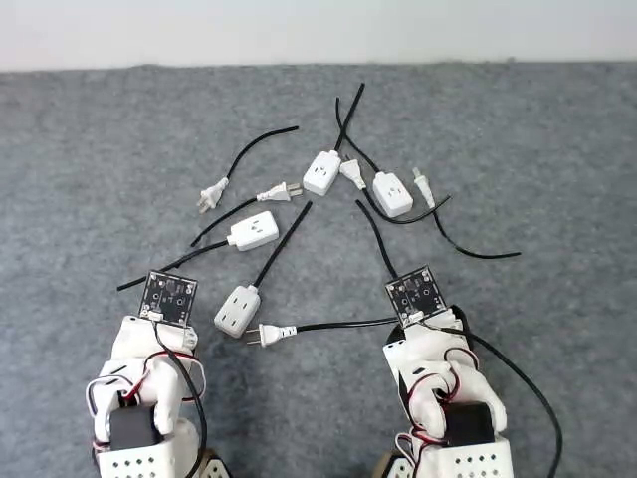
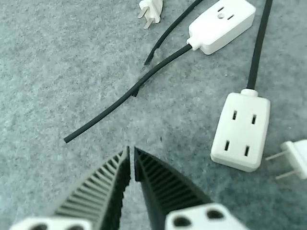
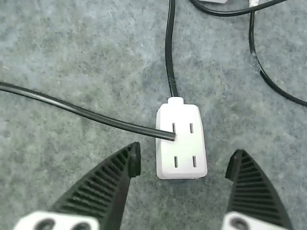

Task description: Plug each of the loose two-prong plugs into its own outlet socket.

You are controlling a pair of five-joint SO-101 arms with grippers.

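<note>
Several white outlet sockets and loose two-prong plugs on black cords lie scattered on the grey carpet. My left gripper (image 2: 130,153) is shut with nothing in it, low over bare carpet. Just to its side lie a two-outlet socket (image 2: 242,130) (image 1: 237,310) and a plug (image 2: 292,160) (image 1: 269,334). Farther off are another socket (image 2: 221,25) (image 1: 254,230) and a plug (image 2: 149,10). My right gripper (image 3: 186,152) is open, its fingers either side of a socket (image 3: 182,140) without touching it. A black cord end (image 3: 163,134) rests on that socket's face.
More sockets (image 1: 321,172) (image 1: 391,193) and plugs (image 1: 212,194) (image 1: 352,174) (image 1: 423,186) lie at the middle back, with cords crossing among them. Both arms (image 1: 149,378) (image 1: 438,378) sit at the near edge. Bare carpet stretches to the far left and far right.
</note>
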